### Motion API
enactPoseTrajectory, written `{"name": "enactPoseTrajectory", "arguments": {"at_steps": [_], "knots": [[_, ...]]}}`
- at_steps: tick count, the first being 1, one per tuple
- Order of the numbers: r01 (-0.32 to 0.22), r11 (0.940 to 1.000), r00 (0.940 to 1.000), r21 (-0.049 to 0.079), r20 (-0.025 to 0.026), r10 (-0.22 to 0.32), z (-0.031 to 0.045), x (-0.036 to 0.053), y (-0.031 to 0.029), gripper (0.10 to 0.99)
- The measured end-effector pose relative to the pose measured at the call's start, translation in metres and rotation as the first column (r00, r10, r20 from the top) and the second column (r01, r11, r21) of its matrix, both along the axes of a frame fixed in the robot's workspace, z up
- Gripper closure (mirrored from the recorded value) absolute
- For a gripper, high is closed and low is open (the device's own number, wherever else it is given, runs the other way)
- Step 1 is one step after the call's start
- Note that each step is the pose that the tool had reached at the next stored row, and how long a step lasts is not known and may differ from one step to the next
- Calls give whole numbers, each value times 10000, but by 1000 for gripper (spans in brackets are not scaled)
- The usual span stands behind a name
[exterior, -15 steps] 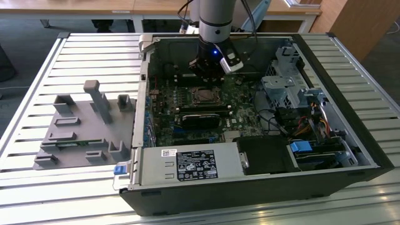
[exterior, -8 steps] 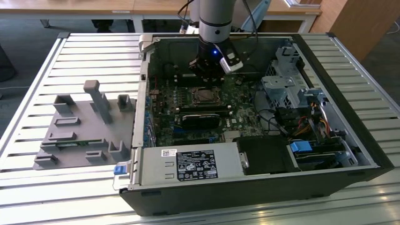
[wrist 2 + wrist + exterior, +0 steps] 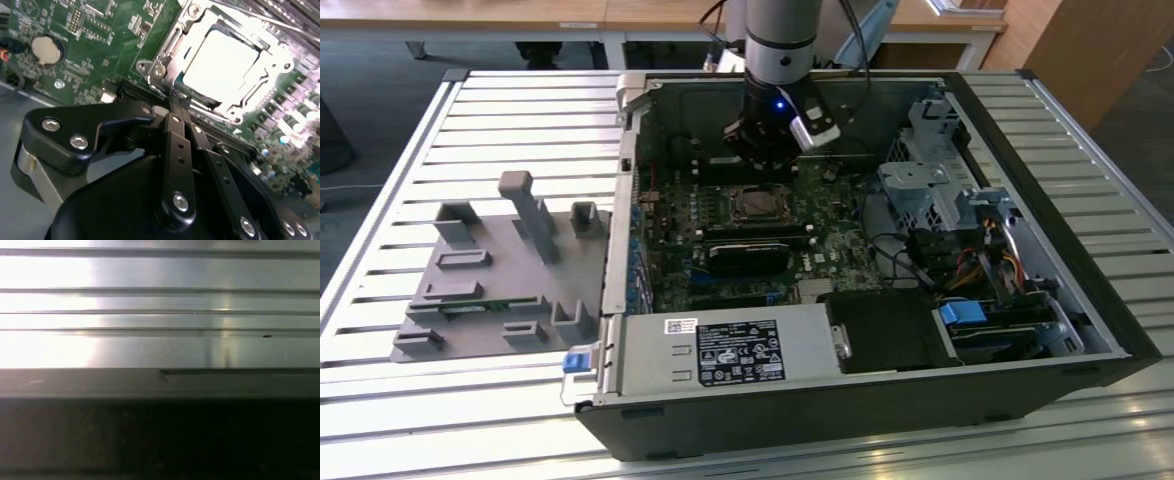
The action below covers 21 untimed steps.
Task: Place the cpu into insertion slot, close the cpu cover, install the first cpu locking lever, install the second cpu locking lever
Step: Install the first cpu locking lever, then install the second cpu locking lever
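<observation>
Green circuit board [image 3: 100,30] lies under the gripper [image 3: 177,102] in the second wrist view, where the black fingers [image 3: 175,150] come together to a single tip, shut with nothing between them. Just beyond that tip sits the cpu [image 3: 220,62], its pale metal top bright inside the insertion slot [image 3: 165,55], with the cpu cover [image 3: 272,67] lying flat around it as a silvery frame. A round coin cell [image 3: 47,50] shows on the board, well apart from the socket. The first wrist view gives none of this: it looks onto pale slatted metal [image 3: 160,345] and a dark edge below it. In the exterior view the arm [image 3: 781,40] stands nearly upright over the open computer case [image 3: 1067,330], wrist reaching down inside, and the gripper [image 3: 767,160] hangs just behind the socket [image 3: 758,203]. To the exterior view's left, a grey fixture [image 3: 507,270] rests on the slatted table [image 3: 400,400]
</observation>
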State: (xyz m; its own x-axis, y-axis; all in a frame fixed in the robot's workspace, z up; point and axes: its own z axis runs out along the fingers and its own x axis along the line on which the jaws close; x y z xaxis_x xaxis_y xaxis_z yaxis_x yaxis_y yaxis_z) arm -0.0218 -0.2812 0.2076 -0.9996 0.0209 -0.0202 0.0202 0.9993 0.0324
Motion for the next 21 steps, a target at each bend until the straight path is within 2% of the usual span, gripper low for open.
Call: {"name": "enactPoseTrajectory", "arguments": {"at_steps": [21], "knots": [[-1, 10000, 10000, -17, -1, 1, 14, 3, -45, 980]]}}
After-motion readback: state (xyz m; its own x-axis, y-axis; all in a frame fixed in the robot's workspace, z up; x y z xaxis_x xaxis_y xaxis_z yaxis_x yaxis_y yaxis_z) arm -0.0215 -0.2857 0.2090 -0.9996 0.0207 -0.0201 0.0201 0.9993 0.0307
